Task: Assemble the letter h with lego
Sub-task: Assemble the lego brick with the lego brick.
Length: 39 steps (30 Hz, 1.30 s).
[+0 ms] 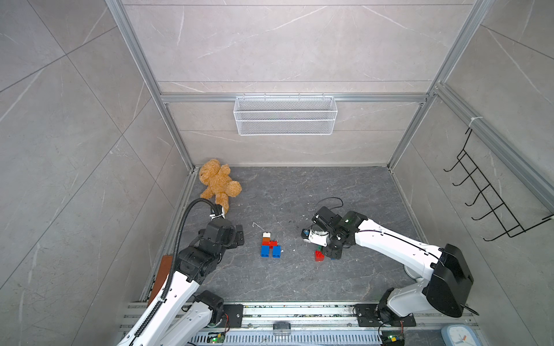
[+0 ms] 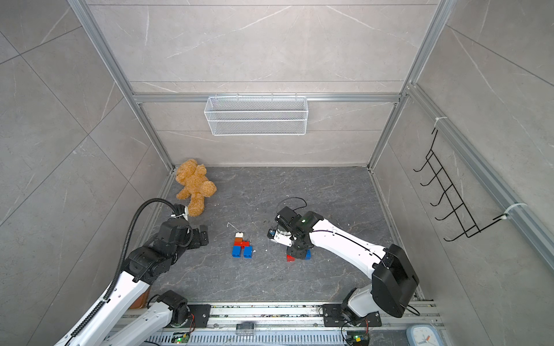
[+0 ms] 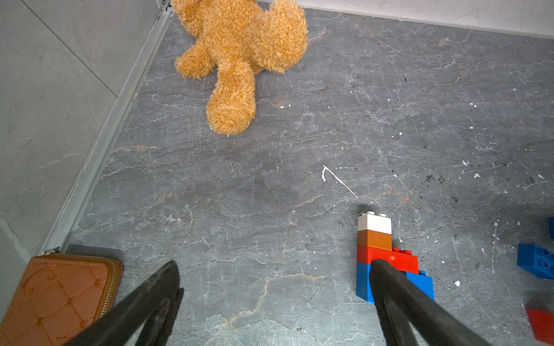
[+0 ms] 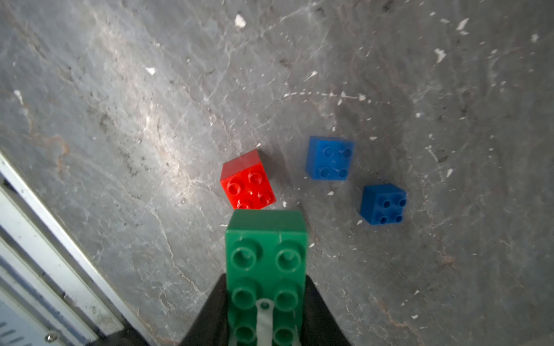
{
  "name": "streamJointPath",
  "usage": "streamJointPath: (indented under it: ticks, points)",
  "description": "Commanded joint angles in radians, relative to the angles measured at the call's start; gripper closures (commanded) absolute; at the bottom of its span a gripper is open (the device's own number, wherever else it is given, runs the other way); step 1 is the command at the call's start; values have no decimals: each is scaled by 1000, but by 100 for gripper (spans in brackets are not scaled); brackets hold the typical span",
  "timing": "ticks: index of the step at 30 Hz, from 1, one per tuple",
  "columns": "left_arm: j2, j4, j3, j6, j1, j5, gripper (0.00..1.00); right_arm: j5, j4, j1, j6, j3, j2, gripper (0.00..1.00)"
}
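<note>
- While the right gripper (image 4: pixel 265 311) is clenched on one end of the long green brick (image 4: pixel 266 239), the left gripper (image 3: pixel 272 278) hangs spread wide and empty beside the half-built letter (image 1: pixel 269 244) in the middle of the floor.
- That build lies flat: white, brown, red and blue in a column, with a second blue leg under the red one's overhang.
- To my eye the step is carrying the green piece across. It should rise clear of the loose red brick (image 4: pixel 247 182) just ahead of it, travel level, and meet the studs squarely.
- Pressing sideways will likely slide the flat build, so the open left jaws would do well to brace it.
- Only the right wrist view shows the grip, plus two loose blue bricks (image 4: pixel 329 158) beyond. From above, the wrist hides nearly all the green.
- Only the left wrist view shows the brown zip wallet (image 3: pixel 57 296) by the wall properly, with the teddy bear (image 3: pixel 239 45) well away.
</note>
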Motion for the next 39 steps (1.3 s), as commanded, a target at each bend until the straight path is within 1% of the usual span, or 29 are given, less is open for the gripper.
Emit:
streamJointPath:
  ticks: [1,3,6,8,13,17,19,23,25,30,39]
  points:
    - [-7,-1,35,-9,-2,-8,0,-61,6,-15,-98,-16,-25,100]
    - [-4,-1,35,-9,-1,-9,0,-104,22,-33,-133,-27,-26,100]
    - [-2,-4,35,-6,-1,-15,0,-162,6,-36,-160,-24,19,100]
    - [-1,-4,34,-7,-1,-20,0,-194,66,-47,-172,-52,12,100]
    - [2,-1,30,-6,-1,-27,0,-207,64,-57,-209,-34,40,100]
    - [13,-1,32,-2,-2,-29,0,-182,84,-67,-234,-38,78,100]
    - [13,-3,33,-3,-1,-29,0,-193,104,-69,-236,-40,81,100]
    - [12,1,30,-2,-2,-35,0,-192,164,-103,-263,-77,63,100]
    - [13,1,30,-1,-1,-35,0,-216,192,-121,-267,-96,51,100]
    - [23,1,30,1,-1,-36,0,-210,183,-127,-285,-96,66,100]
    - [24,1,29,0,-2,-35,0,-236,212,-131,-297,-159,11,100]
